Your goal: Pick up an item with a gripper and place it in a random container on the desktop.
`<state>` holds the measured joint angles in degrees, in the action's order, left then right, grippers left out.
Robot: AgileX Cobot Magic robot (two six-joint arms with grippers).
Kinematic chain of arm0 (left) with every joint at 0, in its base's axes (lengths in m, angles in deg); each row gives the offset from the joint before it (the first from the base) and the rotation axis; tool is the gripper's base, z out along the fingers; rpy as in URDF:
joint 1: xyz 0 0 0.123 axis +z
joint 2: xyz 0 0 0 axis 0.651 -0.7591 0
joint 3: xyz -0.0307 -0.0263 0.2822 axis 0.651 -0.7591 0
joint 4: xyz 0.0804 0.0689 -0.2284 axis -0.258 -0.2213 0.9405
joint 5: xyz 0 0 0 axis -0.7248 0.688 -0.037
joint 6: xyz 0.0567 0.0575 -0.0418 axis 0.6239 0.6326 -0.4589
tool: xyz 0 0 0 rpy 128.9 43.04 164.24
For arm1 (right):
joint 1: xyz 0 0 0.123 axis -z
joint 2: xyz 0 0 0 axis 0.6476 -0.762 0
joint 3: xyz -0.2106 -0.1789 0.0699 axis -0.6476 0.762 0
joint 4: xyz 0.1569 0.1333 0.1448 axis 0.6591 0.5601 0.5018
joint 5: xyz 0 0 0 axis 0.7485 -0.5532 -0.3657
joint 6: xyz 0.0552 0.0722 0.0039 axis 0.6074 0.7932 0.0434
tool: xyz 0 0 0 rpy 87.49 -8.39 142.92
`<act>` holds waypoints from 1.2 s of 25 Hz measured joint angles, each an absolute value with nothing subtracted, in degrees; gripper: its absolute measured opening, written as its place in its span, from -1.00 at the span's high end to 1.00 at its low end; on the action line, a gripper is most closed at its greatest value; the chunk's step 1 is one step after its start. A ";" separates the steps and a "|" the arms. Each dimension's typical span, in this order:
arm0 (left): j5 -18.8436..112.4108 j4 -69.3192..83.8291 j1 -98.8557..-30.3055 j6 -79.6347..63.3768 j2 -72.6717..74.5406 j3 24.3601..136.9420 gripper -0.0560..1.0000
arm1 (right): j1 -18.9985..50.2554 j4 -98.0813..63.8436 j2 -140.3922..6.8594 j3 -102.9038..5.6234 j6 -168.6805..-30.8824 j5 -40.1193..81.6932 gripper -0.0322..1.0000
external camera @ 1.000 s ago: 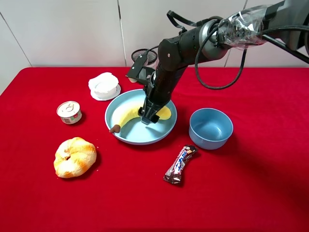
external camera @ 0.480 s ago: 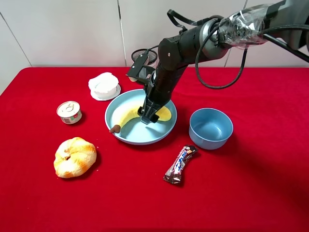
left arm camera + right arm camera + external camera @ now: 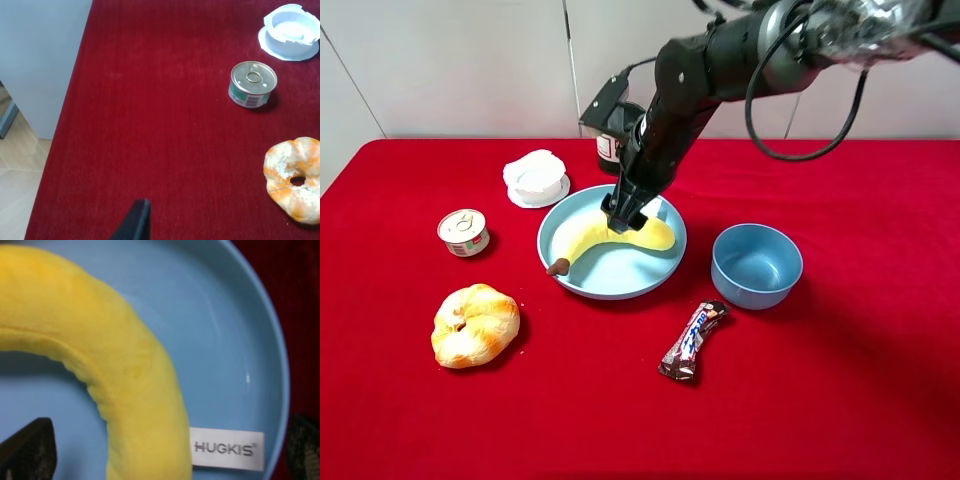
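The yellow plush banana (image 3: 605,240) lies curved in the large light-blue plate (image 3: 620,278) on the red desktop (image 3: 840,380), with its brown stem tip (image 3: 558,267) over the plate's front-left rim. My right gripper (image 3: 621,218) hangs just above the banana's middle, open and empty. In the right wrist view the banana (image 3: 125,375) and its white tag (image 3: 227,449) lie on the plate (image 3: 215,335) between the two widely spread fingertips (image 3: 27,450). Only one black fingertip (image 3: 135,222) of my left gripper shows, over bare red cloth.
A smaller blue bowl (image 3: 757,265) stands right of the plate. A wrapped chocolate bar (image 3: 692,340) lies in front. A croissant (image 3: 475,325), a tin can (image 3: 463,232) and a white container (image 3: 536,178) are to the left. The table's left edge (image 3: 65,125) shows in the left wrist view.
My right gripper has risen off the banana and drawn back a little, and the arm has lifted. The banana stays in the plate.
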<state>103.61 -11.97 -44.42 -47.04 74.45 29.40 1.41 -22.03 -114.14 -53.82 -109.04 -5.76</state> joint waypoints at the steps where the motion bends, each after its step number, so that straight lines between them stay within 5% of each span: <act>1: 103.61 -11.97 -44.42 -47.04 74.45 29.40 -0.96 | 1.41 -22.03 -113.35 -53.82 -109.03 -6.40 -0.41; 21: 103.61 -11.97 -44.42 -47.04 74.45 29.40 -0.96 | 1.41 -21.97 -99.82 -53.71 -104.39 -23.69 -0.41; 30: 103.61 -11.97 -44.42 -47.04 74.45 29.40 -0.96 | 1.41 -21.97 -89.94 -45.16 -100.61 -25.27 -0.41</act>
<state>103.61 -11.97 -44.42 -47.04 74.45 29.40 1.41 -21.97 -89.94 -45.16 -100.61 -25.27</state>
